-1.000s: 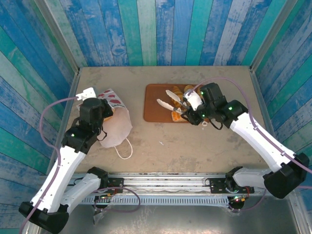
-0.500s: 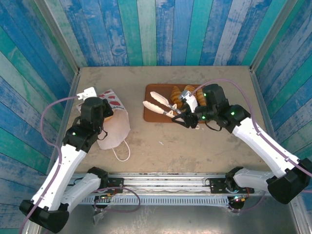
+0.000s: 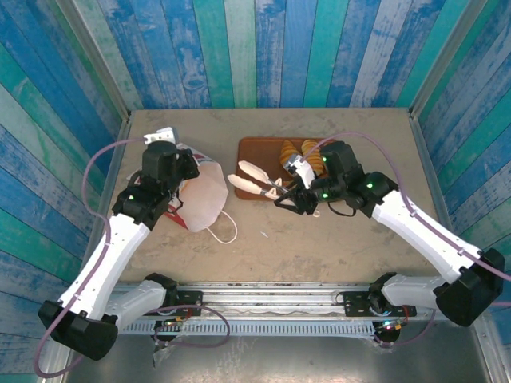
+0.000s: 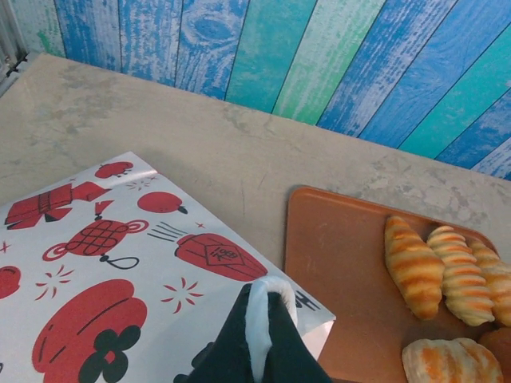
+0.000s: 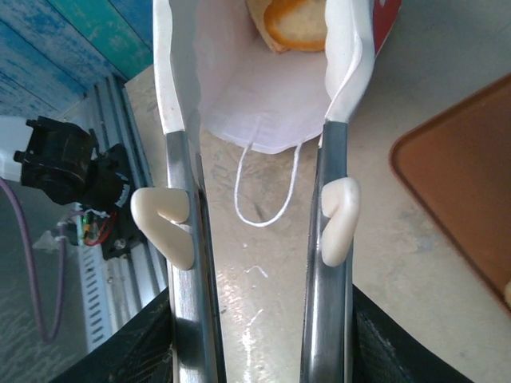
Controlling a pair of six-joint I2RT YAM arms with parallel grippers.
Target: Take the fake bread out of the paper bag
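1. A second ago my right gripper [image 3: 281, 197] was above the tray [image 3: 254, 148]. Now it has travelled to the left, so the tips of its tongs are past the tray's left edge and point toward the paper bag [image 3: 201, 201].
2. The jaws of this gripper stand apart and hold a pair of tongs (only air is between the two long arms).
3. My left gripper [image 4: 267, 323] is closed tight on the cord handle of the bag. In the same second it has moved a little toward the far wall, and the bag has turned with it. The open mouth now faces my right gripper.
4. Several croissants [image 3: 290, 152] already lie on the tray, near its far right part.
5. In my right wrist view, an orange-brown roll [image 5: 294, 22] sits deep inside the white mouth of the bag, straight ahead between the arms of my tongs. Whether more bread hides behind it, I cannot tell.
6. I judge that one delivery to the tray is finished and the next reach is beginning, so the task is not yet complete.
7. The bag shows red drawings on white, such as lanterns and small sparks. One lantern carries a tiny mark, but I can read no brand or word there.
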